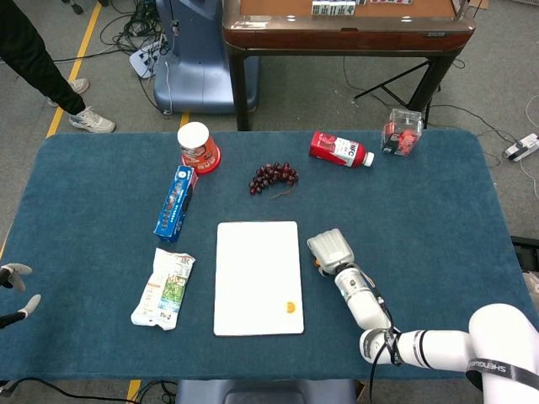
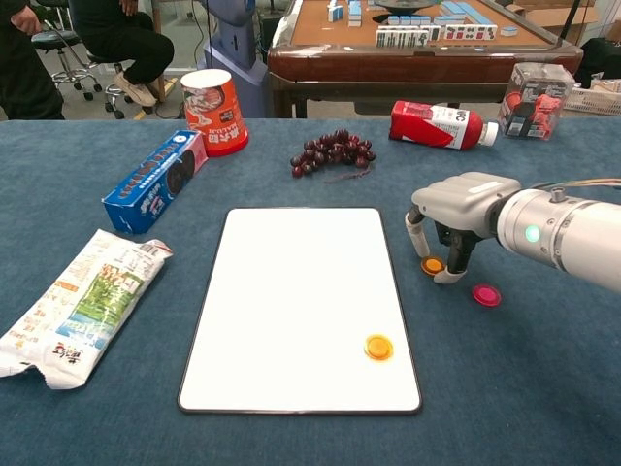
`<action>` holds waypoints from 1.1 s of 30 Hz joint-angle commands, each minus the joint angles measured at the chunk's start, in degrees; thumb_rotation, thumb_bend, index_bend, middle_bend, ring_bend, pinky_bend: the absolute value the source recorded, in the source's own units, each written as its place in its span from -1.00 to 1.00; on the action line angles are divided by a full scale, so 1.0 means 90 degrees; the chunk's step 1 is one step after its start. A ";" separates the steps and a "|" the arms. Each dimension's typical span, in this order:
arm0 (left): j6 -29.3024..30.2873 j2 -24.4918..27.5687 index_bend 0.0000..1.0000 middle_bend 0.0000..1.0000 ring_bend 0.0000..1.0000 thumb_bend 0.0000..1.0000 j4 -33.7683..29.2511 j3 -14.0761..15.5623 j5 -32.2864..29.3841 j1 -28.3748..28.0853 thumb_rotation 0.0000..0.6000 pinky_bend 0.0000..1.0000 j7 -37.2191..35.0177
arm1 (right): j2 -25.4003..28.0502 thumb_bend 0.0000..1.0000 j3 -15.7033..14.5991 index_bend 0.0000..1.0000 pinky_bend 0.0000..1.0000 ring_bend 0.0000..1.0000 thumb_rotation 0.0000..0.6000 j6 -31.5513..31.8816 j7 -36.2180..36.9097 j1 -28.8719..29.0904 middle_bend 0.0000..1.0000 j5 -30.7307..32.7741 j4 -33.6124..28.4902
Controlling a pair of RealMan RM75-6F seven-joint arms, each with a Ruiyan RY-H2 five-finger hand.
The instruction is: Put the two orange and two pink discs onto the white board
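The white board (image 2: 291, 291) lies flat at the table's middle, with one orange disc (image 2: 378, 347) on its near right part. A second orange disc (image 2: 432, 265) lies on the blue cloth just right of the board. My right hand (image 2: 456, 209) hangs over it, thumb and a finger down on either side of the disc; whether they touch it is unclear. A pink disc (image 2: 486, 294) lies on the cloth right of that hand. In the head view the right hand (image 1: 331, 248) covers most of this disc. My left hand (image 1: 13, 290) shows at the far left edge, fingers apart, holding nothing.
Grapes (image 2: 333, 151) and a lying red bottle (image 2: 437, 124) sit behind the board. A blue box (image 2: 155, 181), a snack bag (image 2: 82, 306) and a red cup (image 2: 213, 112) stand left of it. A clear box (image 2: 534, 97) is at the back right.
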 commanded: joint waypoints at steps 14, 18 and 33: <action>-0.0020 -0.0010 -0.01 0.17 -0.02 -0.51 0.0014 -0.0006 -0.0024 -0.0007 1.00 0.57 0.0022 | 0.0552 -0.55 0.0129 0.19 1.00 1.00 1.00 0.0335 0.0167 0.0005 1.00 -0.0527 -0.1195; -0.0017 -0.0013 -0.01 0.17 -0.02 -0.51 0.0013 -0.0007 -0.0029 -0.0007 1.00 0.57 0.0044 | 0.0701 -0.55 0.0078 0.19 1.00 1.00 1.00 0.0432 0.0164 0.0010 1.00 -0.0867 -0.1760; -0.0003 -0.0001 -0.01 0.17 -0.02 -0.51 0.0018 -0.0025 -0.0056 0.0003 1.00 0.57 0.0028 | 0.0585 -0.55 -0.0360 0.19 1.00 1.00 1.00 0.0451 -0.0127 0.0086 1.00 -0.1625 -0.2712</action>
